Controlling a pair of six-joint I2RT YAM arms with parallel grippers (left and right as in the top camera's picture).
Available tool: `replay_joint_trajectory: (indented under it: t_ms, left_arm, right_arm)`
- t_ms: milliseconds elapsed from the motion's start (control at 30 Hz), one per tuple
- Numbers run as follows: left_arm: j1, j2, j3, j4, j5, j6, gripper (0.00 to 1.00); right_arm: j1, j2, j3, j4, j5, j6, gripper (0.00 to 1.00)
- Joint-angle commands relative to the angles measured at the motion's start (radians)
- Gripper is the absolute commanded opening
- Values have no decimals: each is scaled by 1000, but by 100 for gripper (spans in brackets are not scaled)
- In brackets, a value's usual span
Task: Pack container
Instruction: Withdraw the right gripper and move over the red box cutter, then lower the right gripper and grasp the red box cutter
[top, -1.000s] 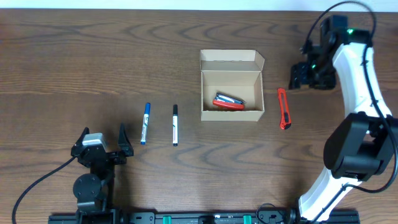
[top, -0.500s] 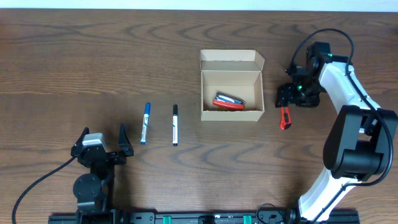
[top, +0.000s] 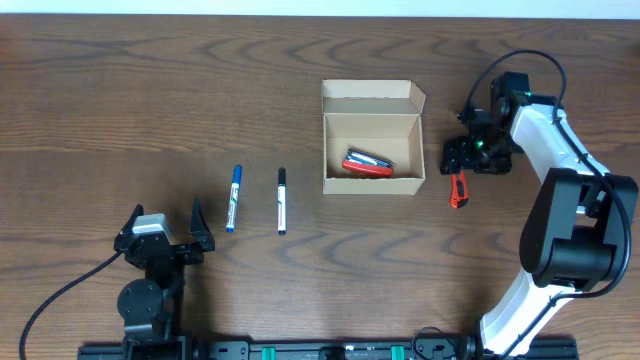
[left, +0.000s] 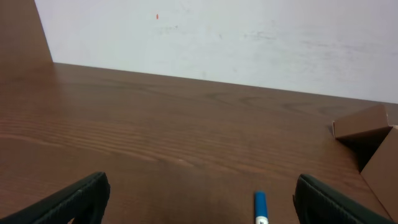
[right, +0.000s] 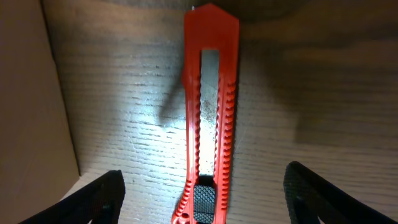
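Two arms at one brown wooden table (top: 120, 90).

Right arm (top: 560, 150), white, comes up the right edge of the overhead frame and bends back toward centre.

Container (top: 372, 140): tan cardboard box, centre of the overhead frame, slightly above middle. Lid flap open and folded back toward the top edge. Red and dark items (top: 368, 164) lie inside, toward the lower wall.

Right gripper (top: 462, 160): just to the right of the container's right wall, not touching it. In the wrist view the gripper (right: 204, 180) has its fingers spread wide apart, one either side of a red utility knife (right: 210, 112), with a gap on both sides and nothing held. The box wall (right: 28, 93) fills the left edge of that view.

Left gripper (top: 166, 218): lower left of the overhead frame, well apart from the container, fingers spread and empty.

Knife (top: 458, 188) lies flat on the table, lengthwise along the box side.

Blue marker (top: 233, 198) and black marker (top: 281, 201) lie parallel between the left gripper and the container.
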Motion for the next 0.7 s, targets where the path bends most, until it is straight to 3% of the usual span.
replay_joint_trajectory:
  t_ms: [0, 667]
  left_arm:
    - [0, -6, -18, -41, -19, 0, 95]
    - [0, -6, -18, -41, -19, 0, 95]
  right_arm:
    - [6, -5, -29, 14, -12, -16, 76]
    - [6, -5, -42, 53, 94, 34, 76]
